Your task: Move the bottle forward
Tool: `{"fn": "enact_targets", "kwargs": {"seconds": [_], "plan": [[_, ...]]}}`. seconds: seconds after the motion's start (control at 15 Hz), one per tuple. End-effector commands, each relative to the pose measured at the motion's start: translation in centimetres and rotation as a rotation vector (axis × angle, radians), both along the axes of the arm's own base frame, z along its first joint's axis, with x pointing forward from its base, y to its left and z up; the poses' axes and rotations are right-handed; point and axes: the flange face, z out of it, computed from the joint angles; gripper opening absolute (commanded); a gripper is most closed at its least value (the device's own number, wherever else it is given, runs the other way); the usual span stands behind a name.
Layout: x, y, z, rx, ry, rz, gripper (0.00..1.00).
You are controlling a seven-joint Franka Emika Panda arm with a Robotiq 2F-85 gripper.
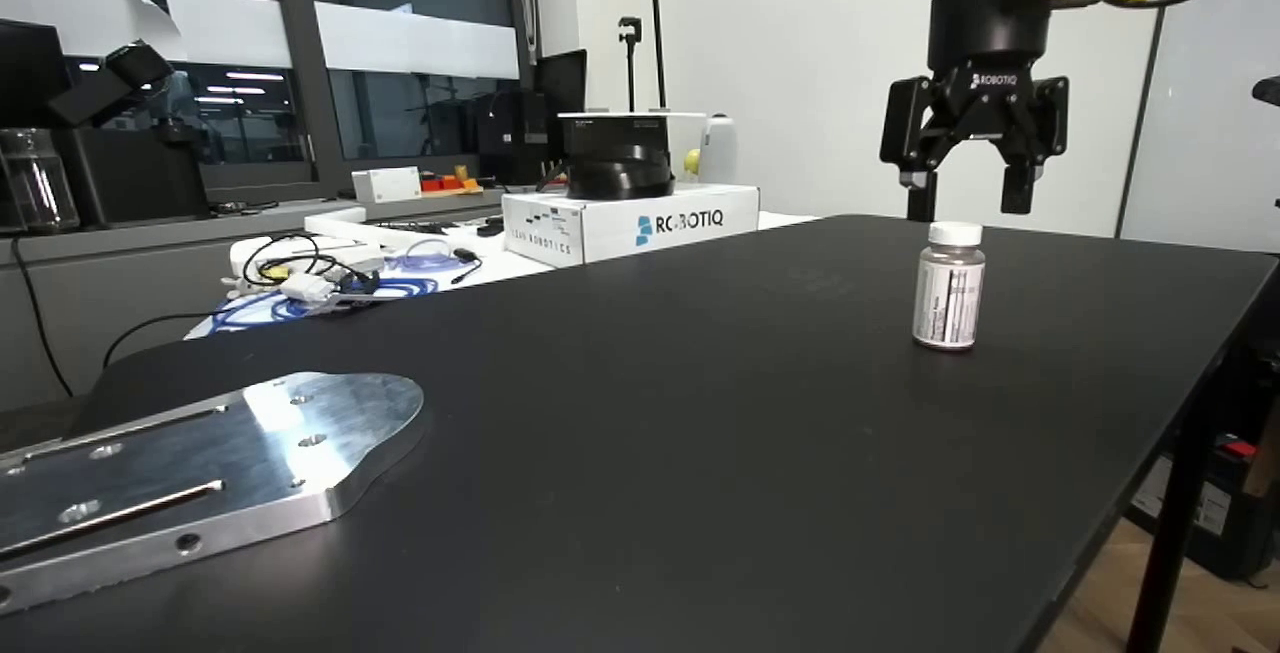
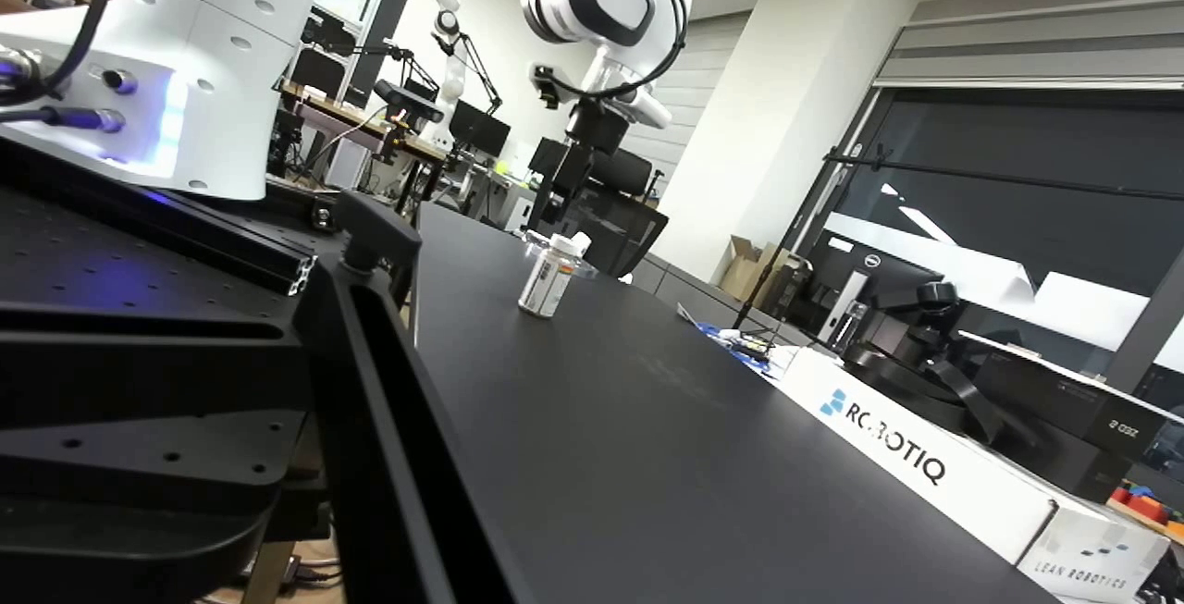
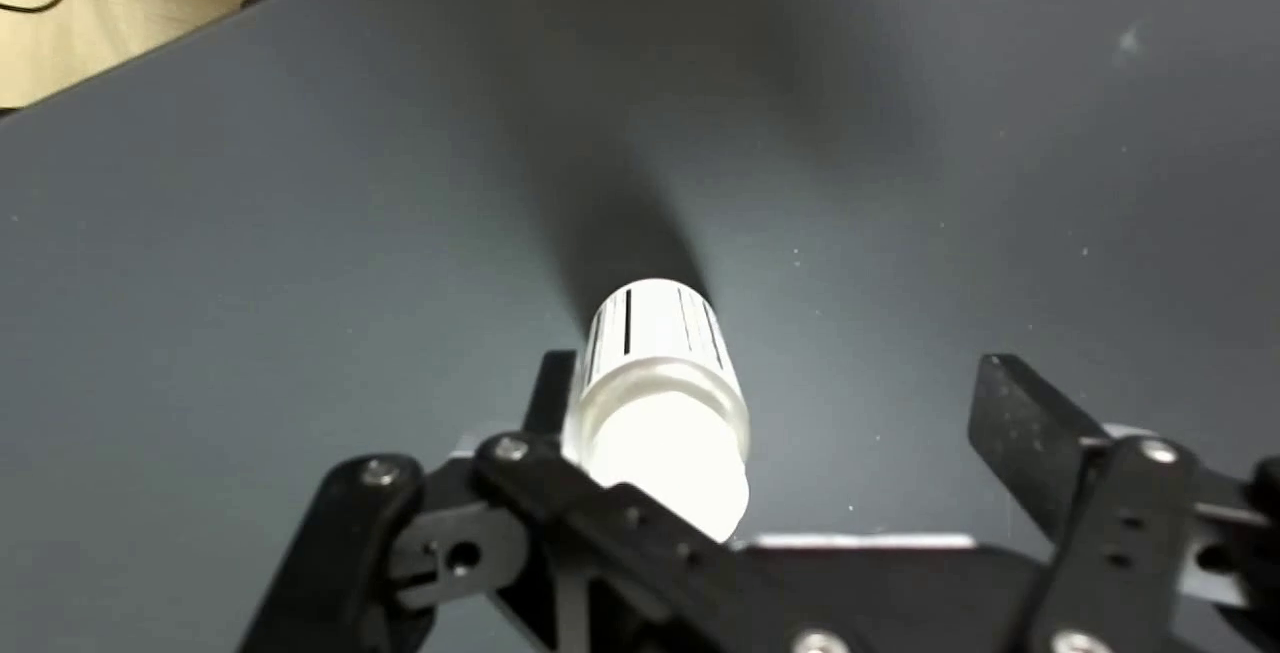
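Bottle (image 1: 948, 288): standing upright on the black table (image 1: 650, 413), white cap on top, pale printed label showing in both exterior views.
Claw (image 1: 969, 196): fingers spread wide apart; I see it pointing down above the table, near the bottle and clear of it.
Wrist view: I look down on the cap and label; the bottle appears just beside the finger at the picture's left, well apart from the other, and the linkage covers part of the cap.
Metal plate (image 1: 250, 453): lying flat on the table in an exterior view, well apart from the bottle.
White ROBOTIQ box (image 1: 610, 233): just beside the table in both exterior views, dark gear (image 1: 618, 158) resting on it.
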Motion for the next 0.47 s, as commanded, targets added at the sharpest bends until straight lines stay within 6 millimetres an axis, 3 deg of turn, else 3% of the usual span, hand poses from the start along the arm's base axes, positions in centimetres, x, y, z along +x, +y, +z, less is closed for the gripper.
{"fn": "enact_targets", "kwargs": {"seconds": [0.0,0.13,0.2,0.4], "plan": [[-3.67,1.15,2.22,-0.061,0.037,-0.047,1.0],[-4.23,1.74,2.36,-0.084,0.15,-0.059,1.0],[-3.38,1.58,1.81,-0.055,0.101,-0.02,1.0],[-4.11,1.78,2.19,-0.073,0.144,-0.024,1.0]]}}
